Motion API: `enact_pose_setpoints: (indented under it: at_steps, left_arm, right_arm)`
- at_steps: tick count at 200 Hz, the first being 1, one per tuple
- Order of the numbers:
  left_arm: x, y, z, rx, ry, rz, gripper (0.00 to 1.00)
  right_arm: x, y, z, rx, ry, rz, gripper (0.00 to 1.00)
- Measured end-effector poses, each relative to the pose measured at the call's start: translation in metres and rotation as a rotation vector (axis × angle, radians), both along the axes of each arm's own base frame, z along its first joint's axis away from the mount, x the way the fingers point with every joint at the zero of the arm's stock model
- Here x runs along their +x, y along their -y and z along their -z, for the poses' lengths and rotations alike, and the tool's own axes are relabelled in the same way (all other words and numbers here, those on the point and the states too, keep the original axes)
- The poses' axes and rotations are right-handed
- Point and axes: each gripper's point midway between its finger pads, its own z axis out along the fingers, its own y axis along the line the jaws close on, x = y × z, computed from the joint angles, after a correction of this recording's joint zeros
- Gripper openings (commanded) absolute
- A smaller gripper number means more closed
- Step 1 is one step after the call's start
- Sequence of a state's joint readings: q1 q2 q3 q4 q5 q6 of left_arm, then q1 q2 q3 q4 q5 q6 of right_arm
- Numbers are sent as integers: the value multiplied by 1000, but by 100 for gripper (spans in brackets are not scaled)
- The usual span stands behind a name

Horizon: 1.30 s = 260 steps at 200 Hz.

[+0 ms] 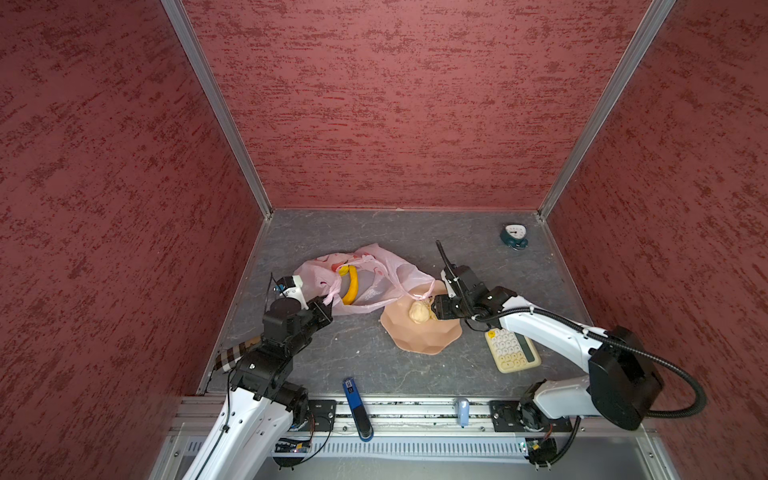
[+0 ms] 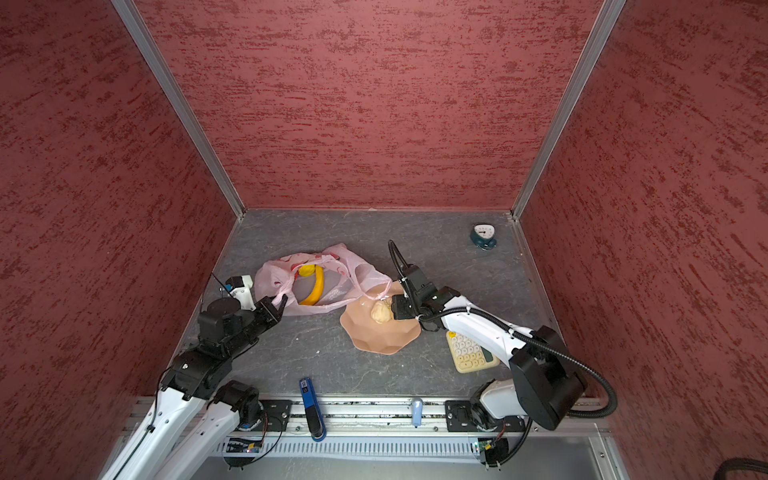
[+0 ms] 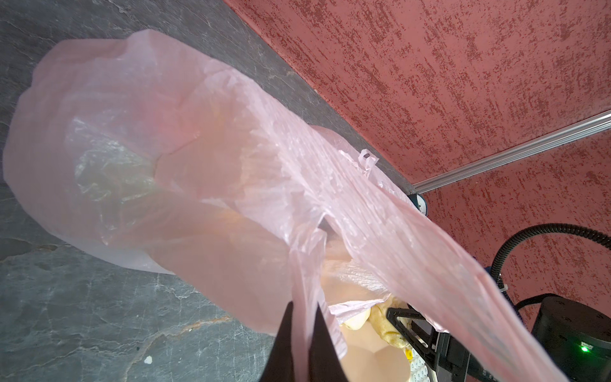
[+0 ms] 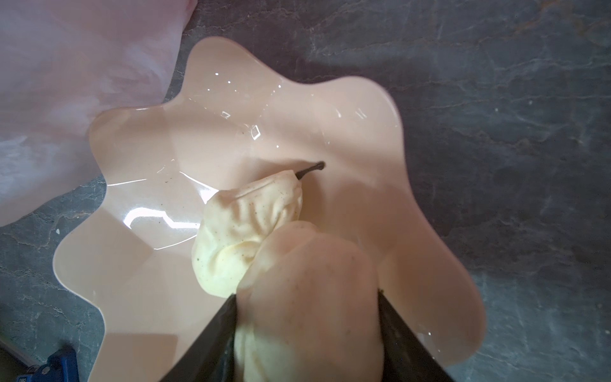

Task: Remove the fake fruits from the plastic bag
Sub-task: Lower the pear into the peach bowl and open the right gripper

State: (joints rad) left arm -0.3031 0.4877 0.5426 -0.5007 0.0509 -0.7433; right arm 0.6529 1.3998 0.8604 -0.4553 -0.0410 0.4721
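Note:
The pale-pink plastic bag [image 1: 376,272] [image 2: 332,266] lies crumpled on the grey table, its mouth open towards the front. Inside it a yellow banana [image 1: 351,286] [image 2: 314,287] shows beside a small yellow fruit [image 1: 344,271]. My left gripper [image 1: 328,305] [image 3: 304,334] is shut on one loop handle [image 3: 302,291] of the bag. My right gripper [image 1: 434,309] [image 4: 307,330] hovers over the peach bowl [image 1: 428,343] [image 4: 330,99], shut on a beige lumpy fruit [image 4: 310,291]. A second beige fruit [image 4: 244,231], with a dark stem, lies in the bowl.
A cream calculator [image 1: 513,351] lies under the right arm. A small teal clock [image 1: 514,237] stands at the back right. A blue tool [image 1: 357,409] rests on the front rail and a striped object [image 1: 230,357] lies by the left arm. Red walls enclose three sides.

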Motion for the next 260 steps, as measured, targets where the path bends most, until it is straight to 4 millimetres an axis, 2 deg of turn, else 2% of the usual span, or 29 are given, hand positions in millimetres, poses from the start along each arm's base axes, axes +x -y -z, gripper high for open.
enact_pose_setpoints:
  at_steps: [144, 211, 260]
  left_arm:
    - [-2, -1, -1, -1, 2, 0, 10]
    - [-2, -1, 0, 0, 2, 0, 10]
    - [-2, -1, 0, 0, 2, 0, 10]
  right_arm:
    - [0, -1, 13, -18, -22, -2, 55]
    - [0, -1, 14, -20, -24, -3, 64]
    - [0, -1, 14, -20, -24, -4, 67]
